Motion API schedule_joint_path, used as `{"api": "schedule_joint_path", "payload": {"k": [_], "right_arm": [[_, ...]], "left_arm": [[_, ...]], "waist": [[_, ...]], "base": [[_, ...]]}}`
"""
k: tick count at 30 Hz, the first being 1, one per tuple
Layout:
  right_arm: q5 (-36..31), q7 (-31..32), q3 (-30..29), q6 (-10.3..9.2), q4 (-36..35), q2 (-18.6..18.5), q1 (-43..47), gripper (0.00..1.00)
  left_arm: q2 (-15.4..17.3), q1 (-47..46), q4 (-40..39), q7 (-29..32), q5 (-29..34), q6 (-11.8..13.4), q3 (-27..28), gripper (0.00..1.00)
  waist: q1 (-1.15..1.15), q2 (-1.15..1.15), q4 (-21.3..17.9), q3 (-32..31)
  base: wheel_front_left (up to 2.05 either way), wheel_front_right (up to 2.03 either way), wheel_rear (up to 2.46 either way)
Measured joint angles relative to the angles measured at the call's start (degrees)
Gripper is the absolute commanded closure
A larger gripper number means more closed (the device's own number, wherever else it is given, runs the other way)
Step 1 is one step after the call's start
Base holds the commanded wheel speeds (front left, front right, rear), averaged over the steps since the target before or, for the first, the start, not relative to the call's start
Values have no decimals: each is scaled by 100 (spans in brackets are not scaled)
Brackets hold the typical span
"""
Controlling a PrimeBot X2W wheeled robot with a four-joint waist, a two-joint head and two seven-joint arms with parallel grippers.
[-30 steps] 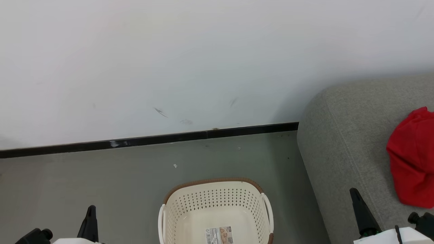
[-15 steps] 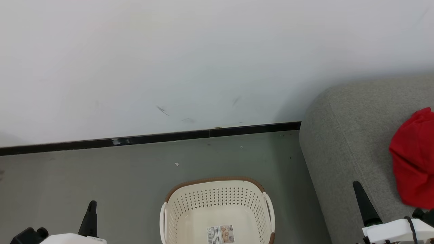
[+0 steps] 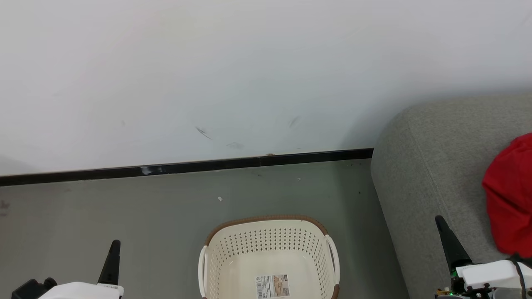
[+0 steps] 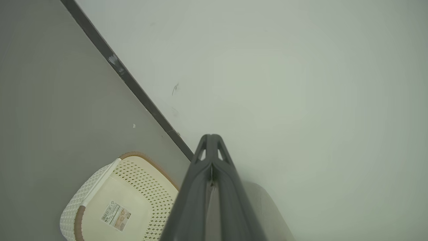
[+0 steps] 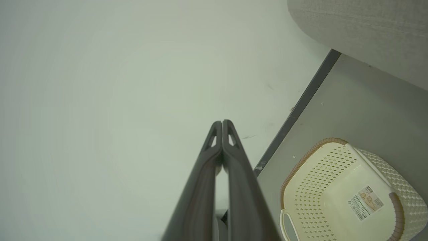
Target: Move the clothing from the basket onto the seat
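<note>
- The left gripper point(image 4: 211, 138) is closed: its two dark fingers meet at the tips and nothing is between them.
- In the head view it points up over the grey floor point(image 3: 124, 207), well to the left of the basket point(image 3: 270, 243).
- The right gripper point(image 5: 222, 124) is closed too, its fingers pressed tip to tip and holding nothing.
- In the head view it rises over the front left part of the seat point(image 3: 432, 166). Its finger is near the clothing point(image 3: 509, 195) but apart from it.
- The clothing, a bunched bright red heap, lies on the seat toward its right. The picture's right edge cuts it off, so I cannot tell how many garments are in it.
- The basket stands upright on the floor between the two grippers, just beside the seat's left edge and apart from it.
- Its cream bottom shows, with a paper label point(image 3: 272, 285) lying flat on it. A brown rim runs round its far side, and a white handle sits on each side.
- Beyond the basket, a black skirting strip point(image 3: 187, 168) runs along the foot of the pale wall point(image 3: 208, 62) up to the seat's rounded back corner.
</note>
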Motion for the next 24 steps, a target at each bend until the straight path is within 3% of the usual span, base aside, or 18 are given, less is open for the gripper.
{"api": "schedule_joint_path", "payload": {"k": [24], "right_arm": [[2261, 366, 43, 0, 368, -193, -388, 100]], "left_arm": [[-169, -243, 152, 499, -1680, -481, 314, 100]], "waist": [[-1, 0, 114, 46]], "base": [[0, 0, 0]]}}
